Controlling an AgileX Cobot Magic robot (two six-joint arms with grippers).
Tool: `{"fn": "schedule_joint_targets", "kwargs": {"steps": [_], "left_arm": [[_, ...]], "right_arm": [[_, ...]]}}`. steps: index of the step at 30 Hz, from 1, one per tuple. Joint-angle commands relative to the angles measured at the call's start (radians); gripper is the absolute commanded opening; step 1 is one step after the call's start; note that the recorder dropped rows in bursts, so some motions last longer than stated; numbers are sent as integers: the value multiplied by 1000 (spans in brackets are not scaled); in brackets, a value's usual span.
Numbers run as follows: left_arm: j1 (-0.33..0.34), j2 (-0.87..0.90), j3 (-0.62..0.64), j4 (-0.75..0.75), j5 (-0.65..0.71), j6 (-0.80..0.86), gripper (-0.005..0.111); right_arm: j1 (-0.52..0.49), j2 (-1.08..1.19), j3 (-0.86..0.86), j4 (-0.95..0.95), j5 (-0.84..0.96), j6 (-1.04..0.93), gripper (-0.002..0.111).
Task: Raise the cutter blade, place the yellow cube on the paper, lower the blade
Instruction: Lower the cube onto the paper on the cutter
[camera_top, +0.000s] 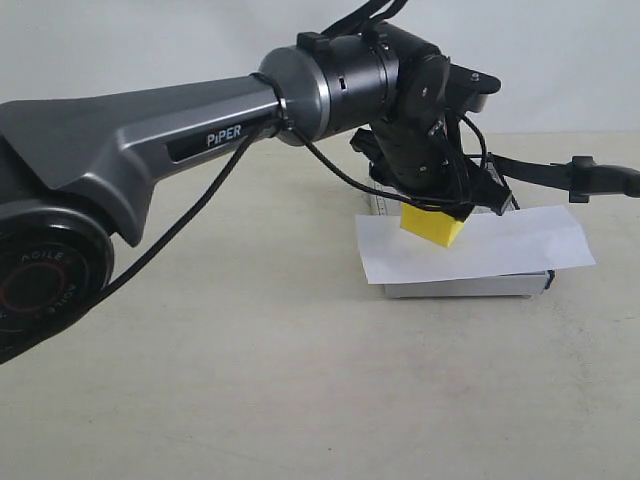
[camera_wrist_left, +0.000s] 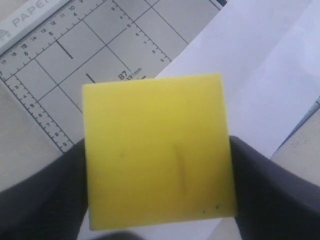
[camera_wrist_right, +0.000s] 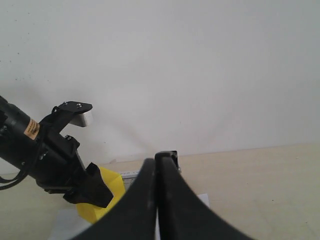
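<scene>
My left gripper is shut on the yellow cube, holding it tilted just over the white paper. In the left wrist view the cube fills the middle between the dark fingers, with the paper underneath. The paper lies across the grey gridded cutter board. The cutter blade stands raised off the board, reaching toward the right edge. My right gripper has its fingers pressed together on the thin blade, whose black end shows just past the tips.
The beige tabletop surrounds the board. My left arm's grey housing spans the left half of the exterior view. A plain white wall stands behind. The board's printed ruler grid shows beside the paper.
</scene>
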Motion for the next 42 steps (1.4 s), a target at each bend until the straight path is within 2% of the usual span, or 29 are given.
{"fn": "schedule_joint_targets", "kwargs": {"steps": [1, 32, 35, 42], "left_arm": [[1, -3, -8, -8, 0, -11, 4], [1, 49, -8, -34, -27, -11, 5], [1, 49, -8, -34, -27, -8, 13], [1, 49, -8, -34, -27, -8, 57]], "right_arm": [[3, -3, 0, -5, -13, 0, 0], [3, -3, 0, -5, -13, 0, 0], [3, -3, 0, -5, -13, 0, 0], [3, -3, 0, -5, -13, 0, 0]]}}
